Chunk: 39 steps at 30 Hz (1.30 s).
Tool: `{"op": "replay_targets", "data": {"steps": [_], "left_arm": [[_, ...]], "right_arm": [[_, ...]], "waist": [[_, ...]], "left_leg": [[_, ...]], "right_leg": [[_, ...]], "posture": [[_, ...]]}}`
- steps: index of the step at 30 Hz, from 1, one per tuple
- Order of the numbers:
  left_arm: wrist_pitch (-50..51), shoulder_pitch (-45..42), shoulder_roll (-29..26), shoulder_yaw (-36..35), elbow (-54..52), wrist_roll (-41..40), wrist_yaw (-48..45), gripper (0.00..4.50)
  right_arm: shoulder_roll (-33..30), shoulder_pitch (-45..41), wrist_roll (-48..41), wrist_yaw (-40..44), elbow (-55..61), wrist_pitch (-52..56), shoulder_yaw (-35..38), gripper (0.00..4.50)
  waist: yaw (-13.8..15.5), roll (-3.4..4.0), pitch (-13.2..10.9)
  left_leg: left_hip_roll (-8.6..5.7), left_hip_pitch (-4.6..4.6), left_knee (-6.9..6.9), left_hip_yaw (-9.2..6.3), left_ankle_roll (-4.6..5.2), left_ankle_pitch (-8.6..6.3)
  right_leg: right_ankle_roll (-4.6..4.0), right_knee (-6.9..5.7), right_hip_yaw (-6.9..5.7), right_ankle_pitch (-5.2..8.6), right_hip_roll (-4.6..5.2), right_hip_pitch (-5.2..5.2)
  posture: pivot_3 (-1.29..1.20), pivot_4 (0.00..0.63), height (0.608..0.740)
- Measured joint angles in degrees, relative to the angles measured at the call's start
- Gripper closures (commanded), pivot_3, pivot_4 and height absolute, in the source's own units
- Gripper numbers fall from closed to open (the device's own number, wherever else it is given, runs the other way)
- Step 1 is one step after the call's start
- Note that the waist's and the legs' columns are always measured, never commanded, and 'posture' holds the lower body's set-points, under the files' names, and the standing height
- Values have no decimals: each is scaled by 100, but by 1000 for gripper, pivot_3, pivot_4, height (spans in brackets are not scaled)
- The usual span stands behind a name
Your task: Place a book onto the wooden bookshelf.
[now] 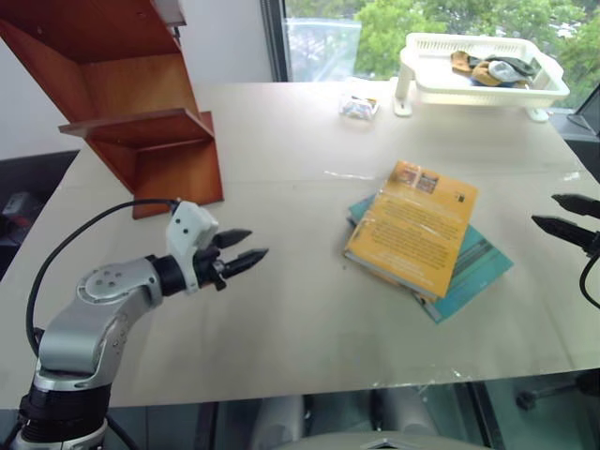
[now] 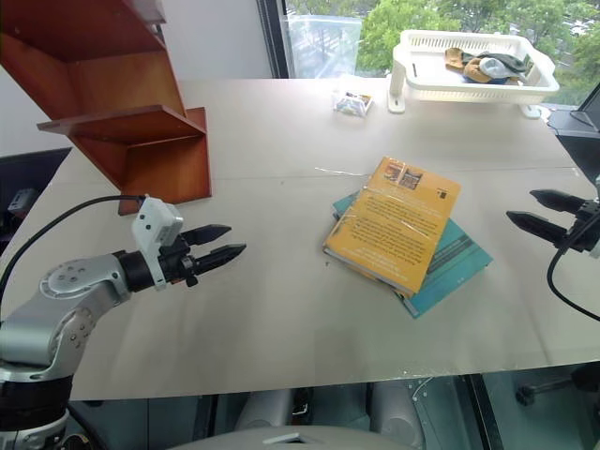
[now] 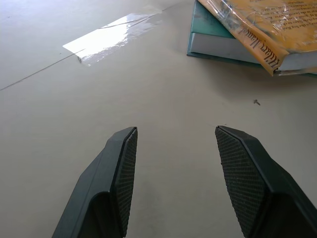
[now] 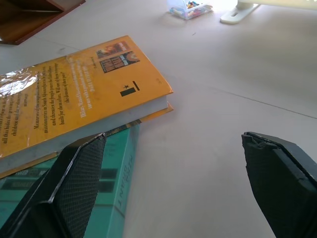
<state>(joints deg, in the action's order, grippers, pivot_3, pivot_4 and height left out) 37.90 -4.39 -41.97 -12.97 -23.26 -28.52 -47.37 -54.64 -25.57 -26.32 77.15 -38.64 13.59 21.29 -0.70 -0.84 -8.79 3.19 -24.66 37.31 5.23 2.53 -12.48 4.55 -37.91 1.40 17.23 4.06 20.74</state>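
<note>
The book [image 1: 412, 228] lies flat near the middle of the surface [image 1: 281, 309], cover up, glossy wrap catching light. It rests stacked on a thinner teal book [image 1: 473, 265], which sticks out from under it on the side toward your right gripper. In the right wrist view you see small pictures near one edge of the orange-yellow cover; in the left wrist view the yellow spine with dark lettering faces your left gripper.

Your right gripper [image 1: 565, 214] hangs just off the right side of the books, near them but not touching, pointing across toward them. Fingers stand well apart, nothing between them.

Your left gripper [image 1: 242, 248] hovers over bare surface well left of the books, pointing toward them. Its fingers are apart too, holding nothing; bare tabletop shows in the gap.

The wooden bookshelf [image 1: 131, 103] stands at the far left of the surface, reddish-brown, slanted side panel, flat shelves bare as far as you can see. It is well apart from the book.

Farther back: a small clear packet [image 1: 359, 106] with colourful contents, and a white plastic basket [image 1: 480, 67] at the far right corner with some cloth-like items in it.
</note>
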Motion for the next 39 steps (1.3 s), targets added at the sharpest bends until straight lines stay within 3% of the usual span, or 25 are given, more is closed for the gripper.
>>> {"op": "replay_targets", "data": {"steps": [17, 31, 39], "left_arm": [[-107, -263, 0, 172, 165, -56, -47, 1848], [-185, -353, -165, 167, 337, -91, -231, 1848], [-159, -323, -449, -199, 334, -553, -682, 1848]], "right_arm": [[6, 218, -70, -207, 277, 172, 5, 0], [1373, 1418, -647, -2812, 2901, 2251, 306, 0], [1787, 1828, -1175, -3260, 3592, 2808, 400, 0]], "waist": [[5, 1, -1], [8, 0, -1], [4, 1, -1]], "left_leg": [[0, 0, 0, 1, 0, 0], [2, -4, -5, -4, -15, 9], [5, -4, -8, -4, 1, -1]], "right_leg": [[0, 0, 1, 0, 0, 0], [0, -1, -2, 0, 1, 2], [0, 0, -3, 0, 2, 4]], "posture": [[0, 150, 740], [0, 150, 740], [0, 150, 740]]}}
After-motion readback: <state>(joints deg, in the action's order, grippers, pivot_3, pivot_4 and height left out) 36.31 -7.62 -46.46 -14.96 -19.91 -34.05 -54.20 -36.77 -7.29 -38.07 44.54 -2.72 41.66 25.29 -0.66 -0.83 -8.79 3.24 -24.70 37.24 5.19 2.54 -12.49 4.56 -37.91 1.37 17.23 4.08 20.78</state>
